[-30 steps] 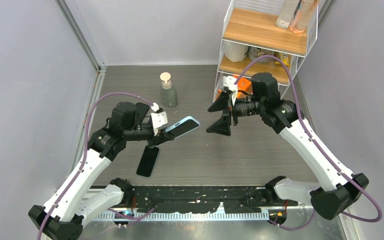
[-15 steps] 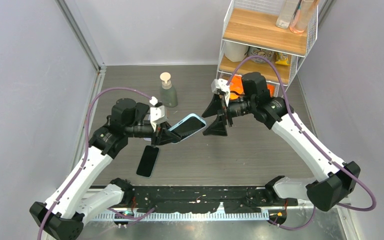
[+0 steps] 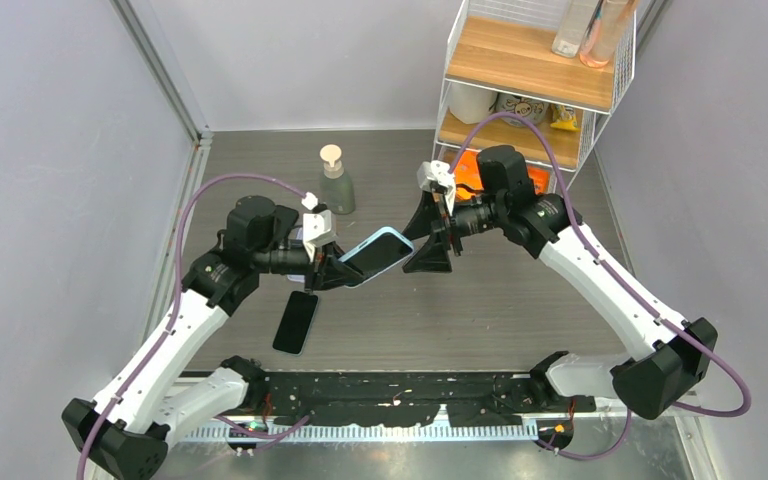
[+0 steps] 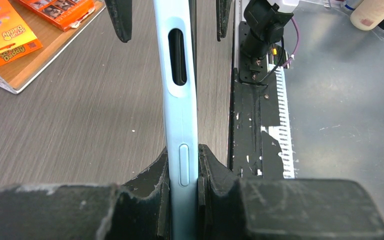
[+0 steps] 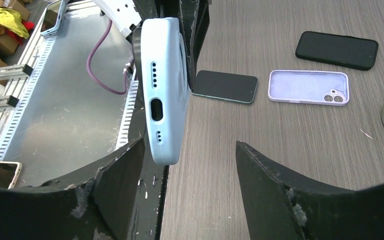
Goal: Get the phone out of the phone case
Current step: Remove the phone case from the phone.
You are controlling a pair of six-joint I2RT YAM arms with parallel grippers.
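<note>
Left gripper (image 3: pixel 332 268) is pinched on a light blue phone case (image 3: pixel 375 254), holding it off the table (image 3: pixel 500 300) with the free end pointing at the right arm. In the left wrist view the case (image 4: pixel 182 125) stands edge-on, and both fingers (image 4: pixel 150 175) are pressed against its flat sides near the side button. Right gripper (image 3: pixel 412 250) is spread wide and holds nothing. In the right wrist view the case's port end (image 5: pixel 162 90) sits in the gap between the fingers (image 5: pixel 265 185), closer to one of them; can't tell if it touches. From above the case shows a dark face inside the blue rim; can't tell whether a phone is seated in it. A dark phone (image 3: pixel 295 322) lies flat on the table just below the left gripper. The right wrist view also shows a lilac case (image 5: pixel 308 87) beside that phone, and a black slab (image 5: pixel 336 50) farther back. A soap bottle (image 3: pixel 336 182) stands behind, and a wire shelf (image 3: pixel 535 75) is at the far right.
</note>
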